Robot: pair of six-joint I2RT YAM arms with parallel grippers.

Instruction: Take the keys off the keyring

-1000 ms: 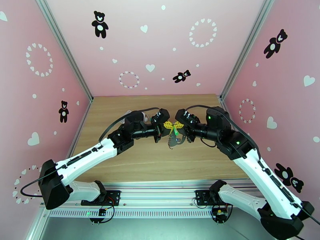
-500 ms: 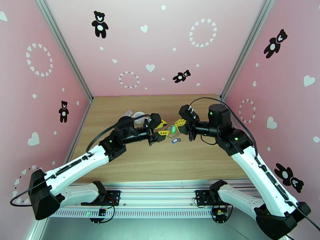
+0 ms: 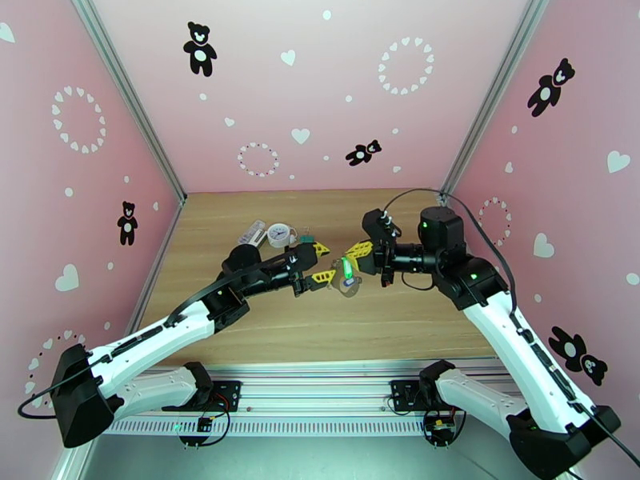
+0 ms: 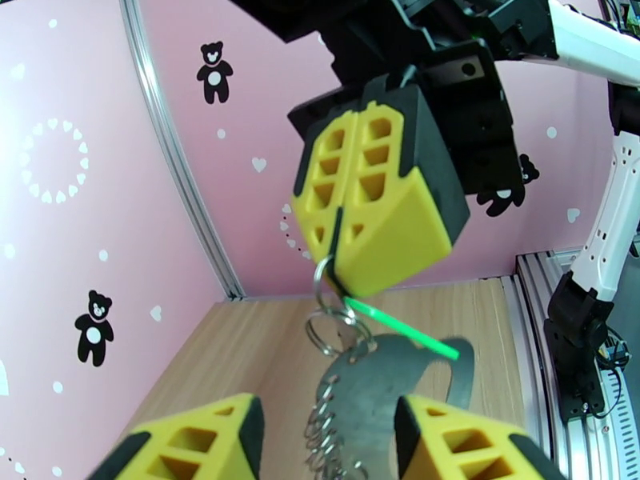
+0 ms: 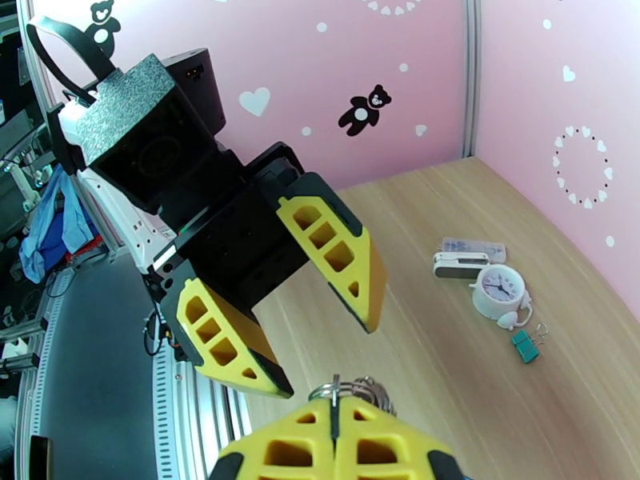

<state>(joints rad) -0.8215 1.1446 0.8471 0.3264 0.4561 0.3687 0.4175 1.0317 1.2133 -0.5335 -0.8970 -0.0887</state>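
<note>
While the right tool (image 4: 342, 250) has its two yellow fingers (image 4: 384, 226) pressed together on a small metal ring (image 4: 324, 275) of the keyring (image 4: 376, 390), the left tool (image 5: 320, 350) stands spread, holding nothing, with the chain (image 4: 320, 430) hanging between its fingers. The keyring hangs in the air over the middle of the counter (image 3: 320, 330), between the two tools. One green key (image 4: 404, 331) sticks out sideways just beneath the right tool. A bluish speck below it in the top view may be a second key, but it is too small to be sure. Bare wood lies open from there to the near edge. Toward the back left, well apart, sit one white clock (image 5: 498, 291), one teal clip (image 5: 524, 346) and one small white box (image 5: 460, 266). Pink walls (image 3: 320, 90) close three sides.
</note>
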